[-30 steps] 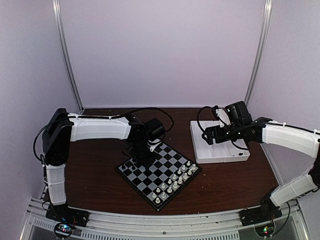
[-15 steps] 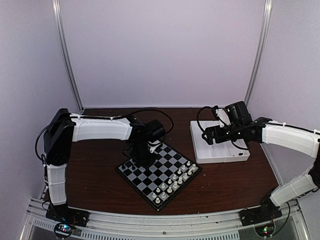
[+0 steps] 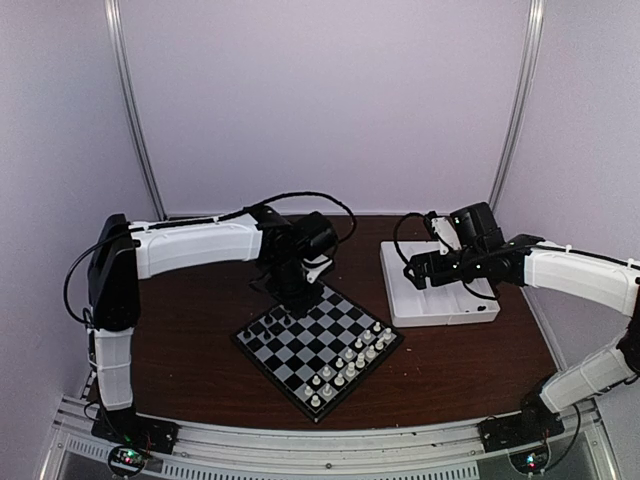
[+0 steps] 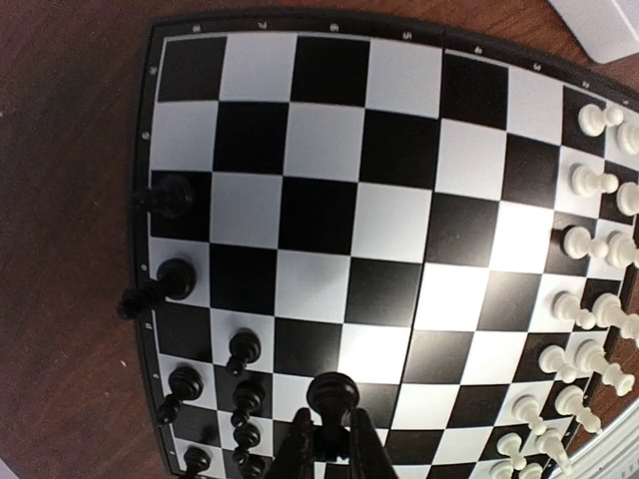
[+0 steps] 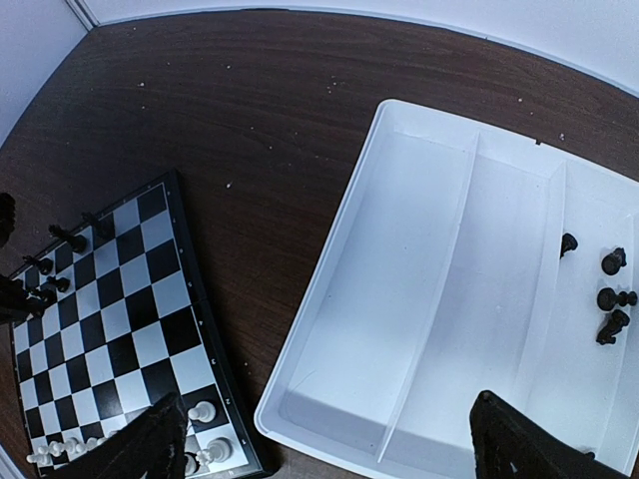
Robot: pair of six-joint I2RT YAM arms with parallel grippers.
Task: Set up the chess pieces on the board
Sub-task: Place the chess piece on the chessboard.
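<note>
In the left wrist view my left gripper (image 4: 332, 451) is shut on a black chess piece (image 4: 332, 394), whose round base sticks out past the fingertips. It hangs above the far corner of the board (image 4: 319, 130). Several black chess pieces (image 4: 175, 281) stand along the board's left edge. In the top view the left gripper (image 3: 300, 290) is raised over the board's (image 3: 318, 345) far corner. My right gripper (image 5: 334, 449) is open and empty above the white tray (image 5: 329, 259). The right gripper (image 3: 415, 272) hovers at the tray's left side.
White chessmen (image 4: 599, 329) fill the board's right edge, also seen as the white chessmen (image 3: 350, 365) in the top view. Several black pieces (image 5: 609, 294) lie in the tray's right compartment. The tray (image 3: 440, 300) sits right of the board on the brown table (image 3: 190, 340).
My left arm has lifted up and moved towards the board's far corner, and its jaws have closed in on the black piece. The right arm has not moved.
</note>
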